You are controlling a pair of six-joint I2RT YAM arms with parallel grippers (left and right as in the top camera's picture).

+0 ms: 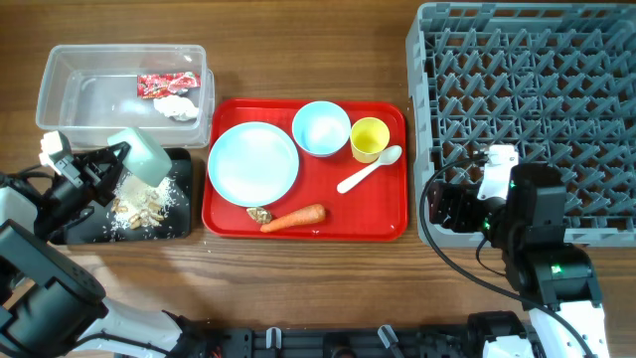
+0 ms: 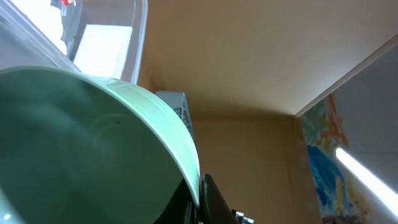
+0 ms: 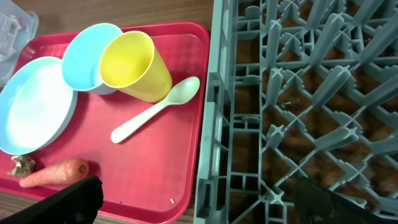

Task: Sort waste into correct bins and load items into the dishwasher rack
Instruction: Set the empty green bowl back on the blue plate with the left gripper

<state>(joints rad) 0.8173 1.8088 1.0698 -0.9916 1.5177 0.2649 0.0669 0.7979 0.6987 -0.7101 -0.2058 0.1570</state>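
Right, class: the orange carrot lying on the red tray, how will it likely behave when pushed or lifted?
The carrot is long, round and tapered, so a sideways push would probably roll it in a curve on the smooth red tray. It looks solid, so likely stiff rather than floppy. Its narrow end might slip from a grip; mid-length seems safer.

My left gripper (image 1: 121, 159) pinches the rim of a pale green bowl (image 1: 144, 154), which is tipped steeply over the black tray (image 1: 181, 227) with crumbs (image 1: 139, 206). Beyond these jaws the clear tub (image 1: 60, 70) holds the wrapper (image 1: 167, 85) and tissue (image 1: 177, 106). To their right lie the plate (image 1: 253, 162), other bowl (image 1: 321, 127), yellow cup (image 1: 369, 138), spoon (image 1: 368, 169), carrot (image 1: 295, 217) and scrap (image 1: 259, 214). The grey rack (image 1: 527, 89) stands under my spread right gripper (image 3: 199, 208).
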